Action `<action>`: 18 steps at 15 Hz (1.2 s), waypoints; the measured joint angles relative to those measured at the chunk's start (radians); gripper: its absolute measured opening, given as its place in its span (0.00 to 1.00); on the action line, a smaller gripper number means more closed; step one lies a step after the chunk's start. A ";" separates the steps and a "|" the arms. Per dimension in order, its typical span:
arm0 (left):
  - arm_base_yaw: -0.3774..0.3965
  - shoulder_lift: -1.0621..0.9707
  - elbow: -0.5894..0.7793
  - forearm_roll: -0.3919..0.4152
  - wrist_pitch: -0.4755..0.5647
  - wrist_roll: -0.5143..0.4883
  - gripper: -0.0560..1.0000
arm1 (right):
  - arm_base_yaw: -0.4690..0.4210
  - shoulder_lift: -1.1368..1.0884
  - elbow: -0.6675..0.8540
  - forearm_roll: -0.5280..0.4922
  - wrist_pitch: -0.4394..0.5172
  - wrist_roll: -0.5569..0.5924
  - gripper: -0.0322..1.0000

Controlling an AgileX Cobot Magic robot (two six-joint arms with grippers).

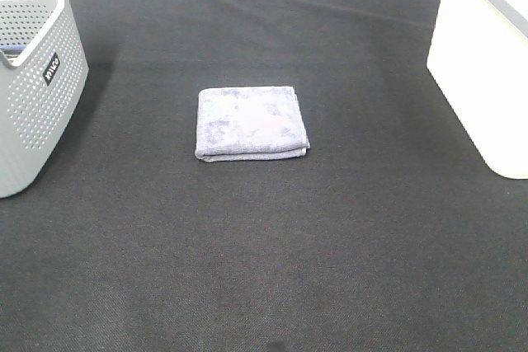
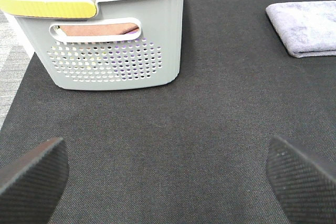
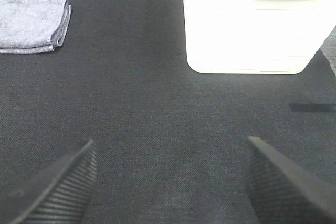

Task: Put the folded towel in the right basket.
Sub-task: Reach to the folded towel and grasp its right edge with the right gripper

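You have nothing done yet: the folded lavender cloth towel [image 1: 252,123] lies at frame centre on the dark surface [image 1: 264,269], the white plastic basket [image 1: 487,80] waits far right, both arms' jaws gape empty

We found the folded towel [image 1: 252,121], a pale lavender-grey cloth, lying flat near the middle of the dark mat [image 1: 247,269]. It was squared into a neat block, and its stacked layers showed along the near edge. Well apart from it, at the mat's right edge, the right basket [image 1: 483,72] stood upright. It was a white, solid-walled tub, and the right wrist camera caught a slot handle high in one wall. Towel and basket did not touch.
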 joint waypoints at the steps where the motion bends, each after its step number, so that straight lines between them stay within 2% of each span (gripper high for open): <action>1: 0.000 0.000 0.000 0.000 0.000 0.000 0.97 | 0.000 0.000 0.000 0.000 0.000 0.000 0.74; 16: 0.000 0.000 0.000 0.000 0.000 0.000 0.97 | 0.000 0.000 0.000 0.000 0.000 0.000 0.74; 17: 0.000 0.000 0.000 0.000 0.000 0.000 0.97 | 0.000 0.001 -0.004 0.000 -0.005 0.000 0.74; 18: 0.000 0.000 0.000 0.000 0.000 0.000 0.97 | 0.000 0.029 -0.023 0.000 -0.054 0.000 0.74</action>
